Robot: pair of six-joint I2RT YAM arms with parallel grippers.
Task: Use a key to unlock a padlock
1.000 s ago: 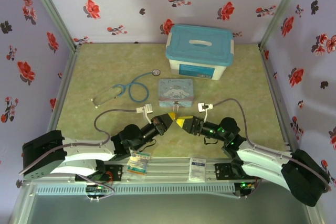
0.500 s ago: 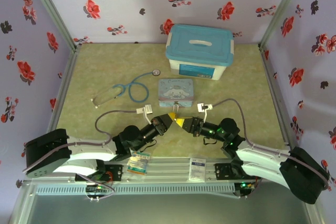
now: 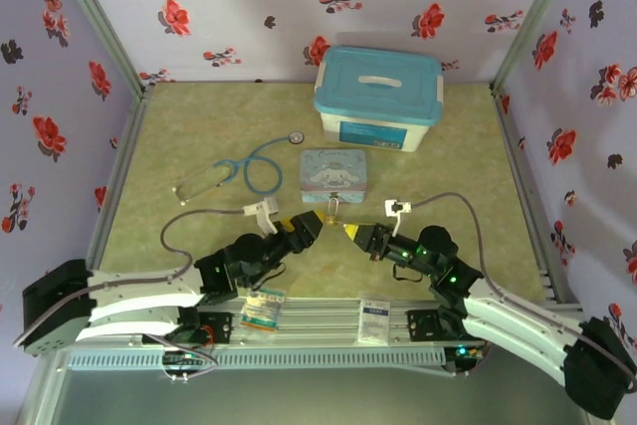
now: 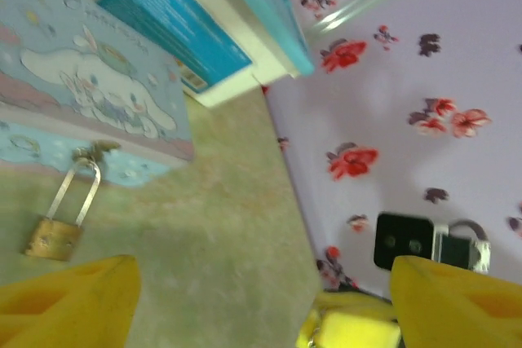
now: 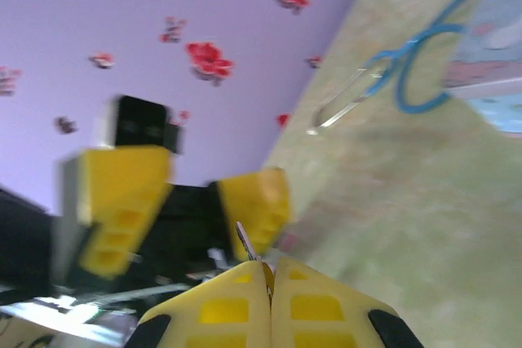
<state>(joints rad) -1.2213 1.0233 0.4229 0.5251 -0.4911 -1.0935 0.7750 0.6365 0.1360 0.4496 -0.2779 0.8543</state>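
right hand pinching key, left hand spread

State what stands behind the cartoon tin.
A white storage box with a blue lid stands right behind the cartoon tin, toward the back wall. The box's lid is closed, so its contents cannot be seen.

One each: padlock, key, tin, tub, stethoscope.
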